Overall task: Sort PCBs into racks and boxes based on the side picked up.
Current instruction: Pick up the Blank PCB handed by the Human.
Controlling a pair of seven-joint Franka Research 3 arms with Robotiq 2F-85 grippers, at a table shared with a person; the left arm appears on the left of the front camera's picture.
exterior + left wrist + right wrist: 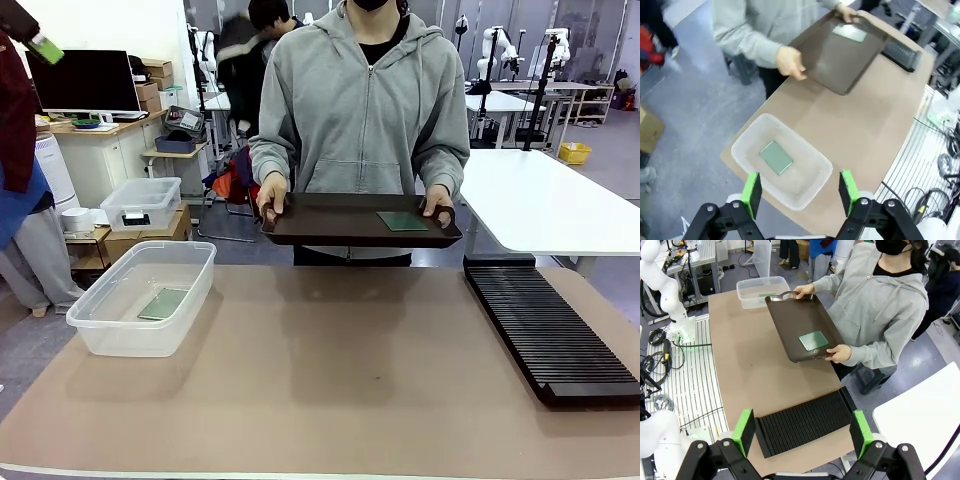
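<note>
One green PCB (164, 303) (775, 157) lies flat in the clear plastic box (84, 322) (744, 141) at the table's left. A second PCB (402, 221) (813, 341) (850, 32) rests on a dark brown tray (330, 225) (790, 320) (830, 60) that a person in a grey hoodie holds by both ends over the far edge. The long black slotted rack (550, 330) (805, 422) (900, 52) lies at the table's right. My left gripper (800, 187) hovers open high above the box. High over the rack, my right gripper (802, 432) is open too, with nothing between its fingers.
A smaller clear lidded bin (142, 203) sits on a cardboard carton beyond the table's left corner. A white table (550, 200) stands behind the rack. The brown tabletop (330, 370) between box and rack is bare. Another person stands at the far left.
</note>
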